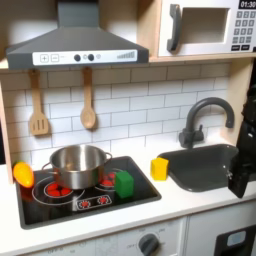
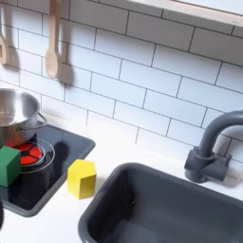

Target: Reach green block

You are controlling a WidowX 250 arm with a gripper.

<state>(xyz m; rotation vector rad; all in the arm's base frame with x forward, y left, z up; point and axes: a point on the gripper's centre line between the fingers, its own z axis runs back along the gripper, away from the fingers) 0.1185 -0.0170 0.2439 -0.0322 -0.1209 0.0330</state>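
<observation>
From where I'm standing this has barely started: in the first exterior view the green block (image 1: 124, 183) sits on the stovetop (image 1: 60, 206) at the steel pot's (image 1: 78, 165) 4 o'clock, while the claw (image 1: 243, 168) hangs far off by the sink (image 1: 205, 166), too dark to tell if it's open. In the second exterior view the block (image 2: 9, 165) is untouched at 9 o'clock from the yellow block (image 2: 82, 178), so basically the whole reach is left.

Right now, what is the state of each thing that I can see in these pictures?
green block: upright on the stovetop, untouched.
yellow block: upright on the counter.
steel pot: upright on the burner, no lid.
gripper: over the sink, jaws unclear.
sink: empty.
</observation>
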